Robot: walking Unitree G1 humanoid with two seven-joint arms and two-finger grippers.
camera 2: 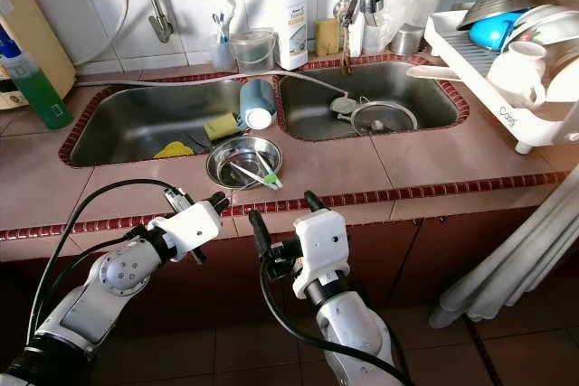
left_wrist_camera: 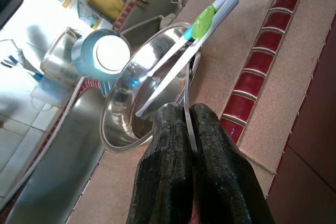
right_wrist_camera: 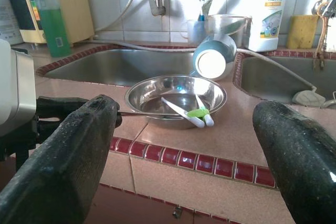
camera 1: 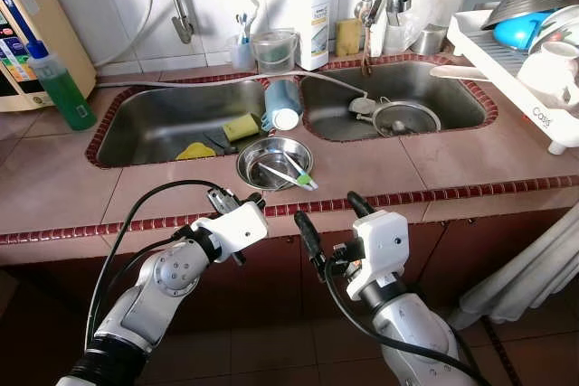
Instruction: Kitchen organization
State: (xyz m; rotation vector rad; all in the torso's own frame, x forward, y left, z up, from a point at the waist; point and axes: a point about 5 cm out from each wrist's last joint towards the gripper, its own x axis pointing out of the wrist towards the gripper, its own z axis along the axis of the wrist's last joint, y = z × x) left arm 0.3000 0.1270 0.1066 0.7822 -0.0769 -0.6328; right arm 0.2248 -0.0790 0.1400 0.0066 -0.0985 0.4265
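Note:
A steel bowl point(camera 1: 242, 169) stands on the tiled counter between the two sinks, near the front edge. White tongs with a green joint point(camera 1: 295, 175) lie across it. My left gripper point(camera 1: 254, 199) is just above the counter edge in front of the bowl. It is shut on a thin metal utensil point(left_wrist_camera: 187, 85) that reaches to the bowl's rim. My right gripper point(camera 1: 333, 221) hangs open just in front of and above the edge, a little to the right, with nothing between its fingers point(right_wrist_camera: 79, 145). A blue cup point(camera 1: 282, 104) lies on its side on the divider behind the bowl.
The left sink point(camera 1: 154, 124) holds a yellow sponge point(camera 1: 241, 126) and a yellow cloth point(camera 1: 195, 151). A strainer point(camera 1: 404, 117) lies in the right sink. A green bottle point(camera 1: 61, 88) stands far left, a white detergent bottle point(camera 1: 314, 20) at the back, a dish rack point(camera 1: 525, 56) on the right.

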